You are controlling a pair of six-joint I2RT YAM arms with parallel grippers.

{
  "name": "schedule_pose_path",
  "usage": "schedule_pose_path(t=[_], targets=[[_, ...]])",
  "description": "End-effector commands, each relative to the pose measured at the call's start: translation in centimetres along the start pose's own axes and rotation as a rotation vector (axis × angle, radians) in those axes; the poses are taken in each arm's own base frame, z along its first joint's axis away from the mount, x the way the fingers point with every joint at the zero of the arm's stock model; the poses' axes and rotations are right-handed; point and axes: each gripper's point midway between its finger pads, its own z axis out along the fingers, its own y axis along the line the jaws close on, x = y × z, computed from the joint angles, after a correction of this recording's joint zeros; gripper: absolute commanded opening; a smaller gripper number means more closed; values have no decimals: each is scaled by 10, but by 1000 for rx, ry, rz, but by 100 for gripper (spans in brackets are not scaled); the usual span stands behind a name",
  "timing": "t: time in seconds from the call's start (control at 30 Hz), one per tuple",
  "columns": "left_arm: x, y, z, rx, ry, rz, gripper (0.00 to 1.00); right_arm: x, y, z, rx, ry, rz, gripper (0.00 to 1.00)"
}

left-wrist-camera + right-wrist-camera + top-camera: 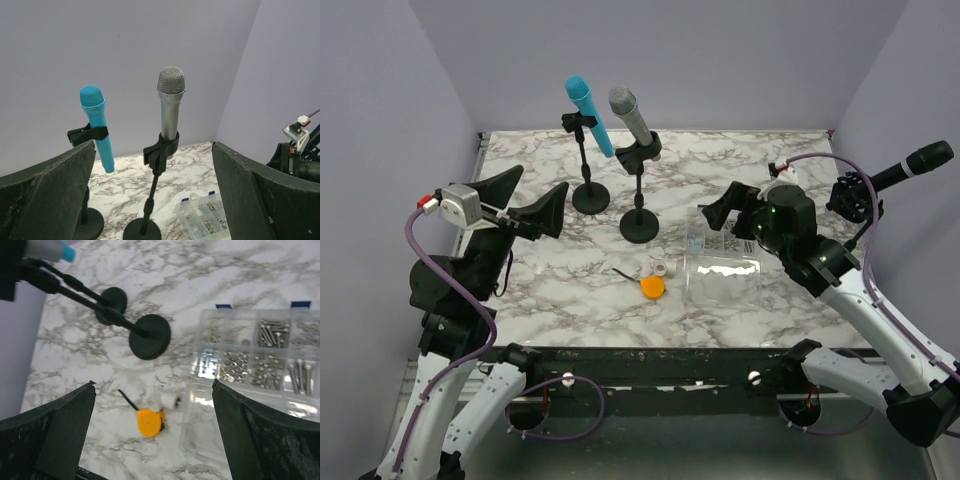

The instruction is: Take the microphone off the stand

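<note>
Silver microphone with grey mesh head [630, 115] clipped head-up in black round-based stand [640, 208], toward back of white marble table [550, 290]. Turquoise microphone [588, 112], tilted in second black stand [588, 185], just left of silver microphone's stand. Left gripper [545, 180] further left, apart from both stands, jaws spread wide, nothing between them. Right gripper [725, 212] right of silver microphone's stand, jaws equally wide, empty. Clear plastic screw box [720, 262] lies right of stand, small orange disc [652, 287] in front of it.
</note>
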Motion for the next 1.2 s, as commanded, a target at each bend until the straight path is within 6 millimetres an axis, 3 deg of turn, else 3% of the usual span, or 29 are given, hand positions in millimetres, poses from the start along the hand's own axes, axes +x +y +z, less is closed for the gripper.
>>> schedule_pose_path(t=[0.0, 0.23, 0.37, 0.53, 0.7, 1.0, 1.17], targets=[[6, -4, 3, 29, 7, -10, 99, -31, 67, -11, -345, -104, -48, 100], [16, -4, 9, 38, 33, -16, 98, -62, 119, 7, -497, -113, -215, 100], [22, -3, 12, 43, 47, -22, 99, -85, 136, 26, -493, -162, -305, 100], [25, -2, 13, 37, 52, -22, 99, -94, 167, 34, -521, -236, -443, 100], [23, -2, 12, 38, 48, -25, 99, -106, 197, 36, -600, -263, -446, 100], [20, -2, 10, 32, 39, -22, 99, -122, 223, 62, -616, -326, -534, 99], [18, 0, 9, 21, 33, -14, 99, -119, 236, 81, -643, -311, -554, 88]])
